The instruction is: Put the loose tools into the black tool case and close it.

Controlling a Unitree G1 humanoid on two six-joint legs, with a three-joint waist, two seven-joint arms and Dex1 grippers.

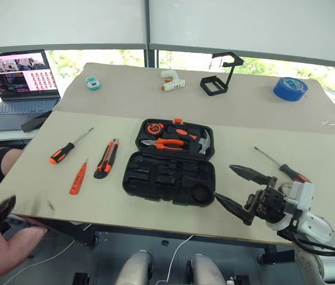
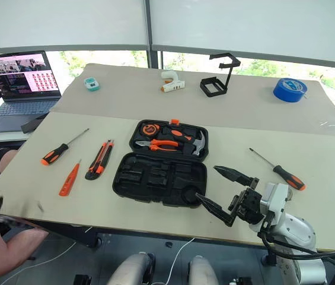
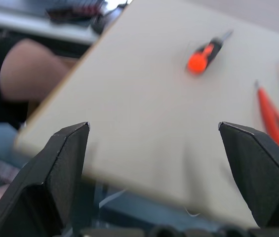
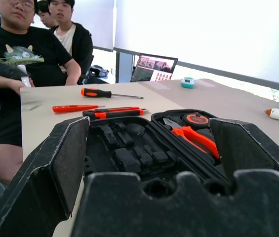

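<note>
The black tool case (image 1: 170, 161) lies open at the table's middle, with pliers, a hammer and a tape measure in its far half and empty slots in its near half. To its left lie the loose tools: an orange-and-black screwdriver (image 1: 66, 149), a slim orange tester screwdriver (image 1: 77, 179) and a utility knife (image 1: 106, 158). A second screwdriver (image 1: 283, 168) lies to the case's right. My right gripper (image 1: 225, 183) hovers open just right of the case's near corner, pointing at it. My left gripper (image 3: 154, 128) stands open and empty off the table's near left edge.
Along the far side stand a laptop (image 1: 19, 83), a small teal object (image 1: 92, 83), a white-orange gun-shaped tool (image 1: 172, 82), a black wire-frame stand (image 1: 220, 77) and a blue tape roll (image 1: 290, 88). People sit at the table's left side (image 4: 30, 54).
</note>
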